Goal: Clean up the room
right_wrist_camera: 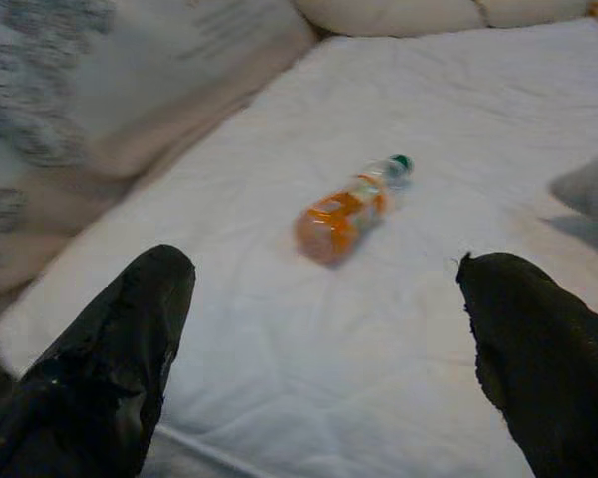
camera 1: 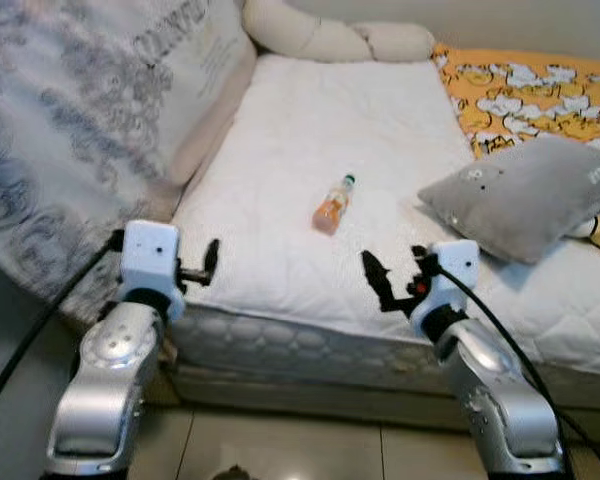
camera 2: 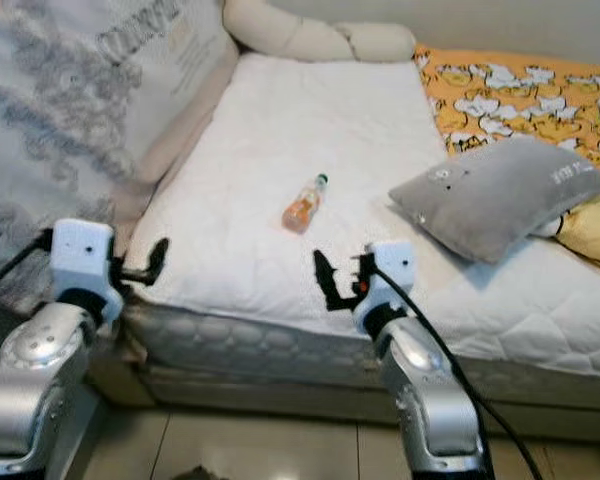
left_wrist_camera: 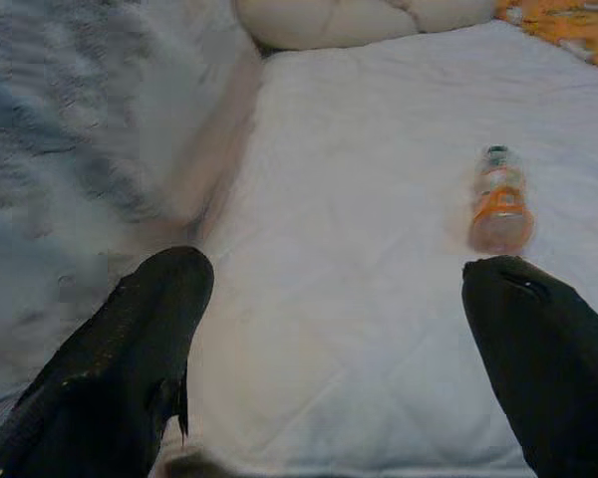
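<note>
bottle (camera 1: 333,204) lying on mattress (camera 1: 310,130), beyond open right end effector (camera 1: 392,277)

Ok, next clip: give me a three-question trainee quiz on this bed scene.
1. True or false: the bottle stands upright on the mattress.
2. Which claw is nearer the bottle: left claw or right claw?
3. Multiple choice: the grey pillow lies A) on the floor, B) on the bed's right side, C) under the bottle.

Key: 1 false, it lies on its side. 2 right claw. 3 B.
</note>
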Controlling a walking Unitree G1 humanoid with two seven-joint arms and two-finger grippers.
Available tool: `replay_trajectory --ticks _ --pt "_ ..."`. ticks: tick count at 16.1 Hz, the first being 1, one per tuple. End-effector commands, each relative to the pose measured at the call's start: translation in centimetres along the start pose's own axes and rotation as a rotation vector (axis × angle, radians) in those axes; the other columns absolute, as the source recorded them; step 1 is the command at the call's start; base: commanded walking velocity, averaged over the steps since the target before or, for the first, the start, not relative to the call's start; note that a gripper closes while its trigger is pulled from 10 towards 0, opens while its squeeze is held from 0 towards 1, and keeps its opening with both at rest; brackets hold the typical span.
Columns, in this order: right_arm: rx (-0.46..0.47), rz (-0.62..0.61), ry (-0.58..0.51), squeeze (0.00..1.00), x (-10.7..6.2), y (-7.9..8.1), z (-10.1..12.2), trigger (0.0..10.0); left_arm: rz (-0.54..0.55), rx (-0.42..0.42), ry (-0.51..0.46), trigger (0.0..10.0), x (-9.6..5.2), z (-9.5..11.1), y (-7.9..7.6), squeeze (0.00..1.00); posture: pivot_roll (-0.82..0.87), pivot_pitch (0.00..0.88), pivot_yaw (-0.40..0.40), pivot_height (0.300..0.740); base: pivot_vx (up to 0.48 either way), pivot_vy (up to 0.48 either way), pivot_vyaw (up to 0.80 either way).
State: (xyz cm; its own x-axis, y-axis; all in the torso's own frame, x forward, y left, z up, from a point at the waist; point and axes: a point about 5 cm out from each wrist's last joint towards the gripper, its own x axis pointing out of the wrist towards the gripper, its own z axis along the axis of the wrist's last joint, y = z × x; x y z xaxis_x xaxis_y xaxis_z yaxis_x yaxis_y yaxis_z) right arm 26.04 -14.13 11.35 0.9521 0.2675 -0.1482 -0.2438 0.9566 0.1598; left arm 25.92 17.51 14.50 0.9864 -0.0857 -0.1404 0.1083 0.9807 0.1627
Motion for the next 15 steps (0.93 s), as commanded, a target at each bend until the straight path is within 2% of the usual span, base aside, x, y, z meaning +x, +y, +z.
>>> replay_trajectory --ticks 1,3,6,15 --pt "-0.007 -0.013 -0.004 0.00 0.10 -0.20 0.12 10.0 -0.005 0.012 -0.006 10.0 0.22 0.18 -0.12 0.00 0.04 0.000 -0.011 0.740 0.390 0.000 0.00" --pt "-0.041 -0.015 0.002 0.00 0.23 -0.23 0.20 10.0 -0.005 0.009 -0.007 10.0 0.28 0.19 -0.17 0.00 0.04 0.000 -0.016 0.740 0.390 0.000 0.00" --pt "-0.025 -0.011 -0.002 0.00 0.39 -0.23 0.22 10.0 0.002 0.004 -0.008 10.0 0.26 0.17 -0.07 0.00 0.05 0.000 -0.019 0.740 0.389 0.000 0.68" --pt "0.007 -0.038 0.008 0.00 0.58 -0.18 0.09 10.0 0.004 0.007 -0.006 10.0 0.27 0.15 -0.01 0.00 0.05 0.000 -0.012 0.740 0.379 0.000 0.00"
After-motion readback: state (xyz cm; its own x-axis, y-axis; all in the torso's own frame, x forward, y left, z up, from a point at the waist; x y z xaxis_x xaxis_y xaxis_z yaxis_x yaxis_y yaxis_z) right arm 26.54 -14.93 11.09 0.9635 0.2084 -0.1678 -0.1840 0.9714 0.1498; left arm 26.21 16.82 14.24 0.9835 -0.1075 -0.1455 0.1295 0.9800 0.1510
